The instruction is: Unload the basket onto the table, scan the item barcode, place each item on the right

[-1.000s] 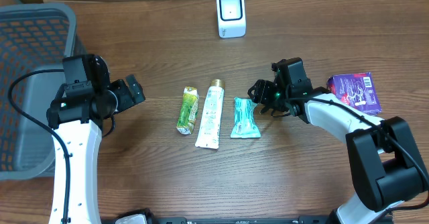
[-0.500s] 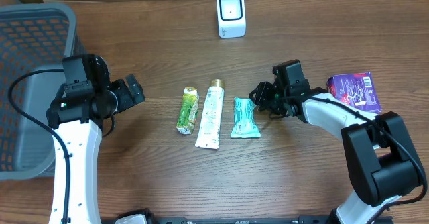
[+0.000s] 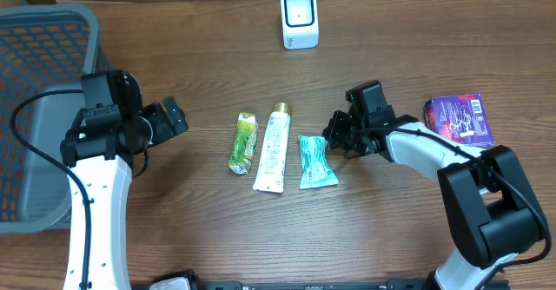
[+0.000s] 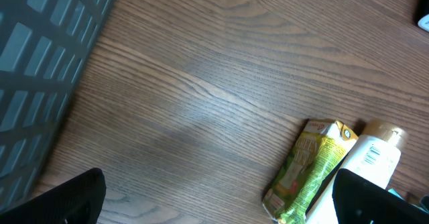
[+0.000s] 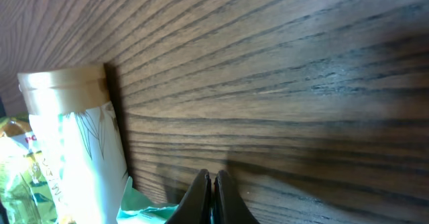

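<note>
The right gripper, clenched, sat at the two o'clock corner of the teal sachet, which lay twelve-to-six; pinch unconfirmed.

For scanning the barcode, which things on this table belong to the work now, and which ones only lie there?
In use: small white box-shaped scanner; teal foil packet; right gripper, jaws shut at that packet's edge.
Only lying there: green sachet; white plastic tube with gold cap; purple box; grey mesh basket; left gripper, jaws open.
</note>
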Available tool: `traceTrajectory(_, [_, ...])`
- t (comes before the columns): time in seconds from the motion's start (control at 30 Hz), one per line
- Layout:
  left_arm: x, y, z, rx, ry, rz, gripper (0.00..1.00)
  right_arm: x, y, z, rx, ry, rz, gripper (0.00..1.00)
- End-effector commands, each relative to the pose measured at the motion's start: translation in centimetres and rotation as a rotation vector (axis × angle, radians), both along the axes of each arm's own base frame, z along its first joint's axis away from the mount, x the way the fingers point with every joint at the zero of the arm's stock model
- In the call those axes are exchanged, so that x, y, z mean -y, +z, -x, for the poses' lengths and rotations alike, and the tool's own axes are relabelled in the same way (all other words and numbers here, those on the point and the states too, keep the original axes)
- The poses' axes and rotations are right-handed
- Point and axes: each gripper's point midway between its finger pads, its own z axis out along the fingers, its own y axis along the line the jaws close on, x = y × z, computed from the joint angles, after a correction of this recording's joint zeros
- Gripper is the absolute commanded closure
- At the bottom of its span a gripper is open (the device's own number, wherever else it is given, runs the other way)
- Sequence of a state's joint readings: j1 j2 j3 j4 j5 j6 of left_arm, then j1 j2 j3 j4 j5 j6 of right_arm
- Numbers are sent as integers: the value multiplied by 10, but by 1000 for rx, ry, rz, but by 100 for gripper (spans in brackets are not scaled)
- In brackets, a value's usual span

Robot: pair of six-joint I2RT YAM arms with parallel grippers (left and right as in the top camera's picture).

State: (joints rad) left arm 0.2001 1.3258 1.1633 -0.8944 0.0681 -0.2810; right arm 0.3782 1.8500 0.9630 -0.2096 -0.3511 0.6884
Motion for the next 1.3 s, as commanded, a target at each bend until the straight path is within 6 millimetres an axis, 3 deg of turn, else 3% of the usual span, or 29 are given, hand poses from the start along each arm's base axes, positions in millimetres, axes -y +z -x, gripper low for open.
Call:
traceTrajectory(0.0, [0,2,1,9,-17,-9,0,10,2,-10,7,-31,-4,96])
traceTrajectory(0.07, [0,2,1,8,-17,-9,0,23,5,-15,4,-63,-2,96])
traceTrajectory(0.2, [0,2,1,9,-17,-9,0,79,19,-22,-2,-208,83,96])
traceTrajectory(0.3, [0,2,1,9,-17,-9,0,115,27,-15,-37,-333,161,96])
traceTrajectory(0.37, [0,2,1,8,-17,-9,0,127,35,-4,-64,-354,181,96])
traceTrajectory(0.63, [0,2,1,8,-17,-9,0,104,37,55,-204,-82,152,53])
traceTrajectory(0.73, [0,2,1,8,-17,-9,1,99,34,73,-232,19,185,52])
traceTrajectory(0.93, [0,2,1,8,-17,-9,0,77,30,82,-167,190,265,76])
traceTrajectory(1.03, [0,2,1,8,-17,-9,0,94,19,84,-182,109,459,96])
traceTrajectory(1.27, [0,2,1,8,-17,-9,0,81,10,82,-156,111,503,96])
